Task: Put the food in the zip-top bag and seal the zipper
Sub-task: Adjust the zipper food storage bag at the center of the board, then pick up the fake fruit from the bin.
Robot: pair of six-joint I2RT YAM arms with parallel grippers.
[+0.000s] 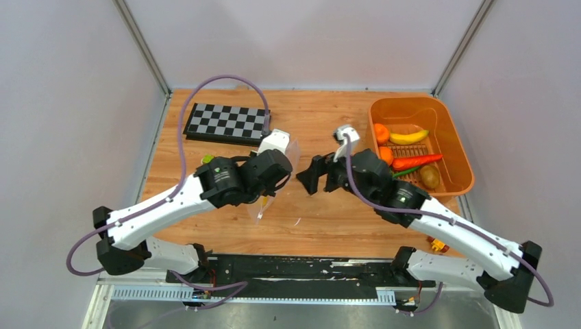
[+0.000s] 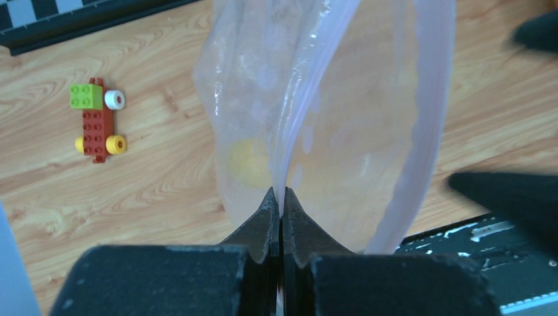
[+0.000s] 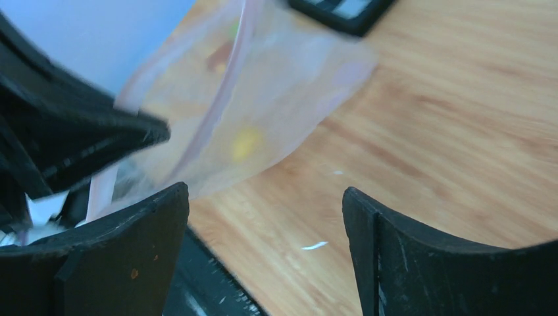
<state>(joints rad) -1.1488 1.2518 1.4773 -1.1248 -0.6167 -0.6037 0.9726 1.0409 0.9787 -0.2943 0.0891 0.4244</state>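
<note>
Left gripper [image 2: 279,197], jaws clenched on zip-top bag [image 2: 355,125] edge, bag held above desk [image 1: 322,116] (yellow piece showing through), right gripper [image 3: 263,224] beside it, jaws released, remaining food [image 1: 416,162] in orange basket [image 1: 456,140].

On my feed I count one zip-top bag [image 2: 368,131], with one yellow piece [image 2: 249,161] seen through its plastic. I count one orange basket [image 1: 458,147], and in it two orange balls [image 1: 381,133], one yellow banana [image 1: 409,137], one long red-orange piece, one long green piece and one brownish piece [image 1: 429,177], six in all. I also count one checkerboard [image 1: 229,122], one block toy [image 2: 99,118] and one small red-yellow toy [image 1: 436,243], mostly hidden
</note>
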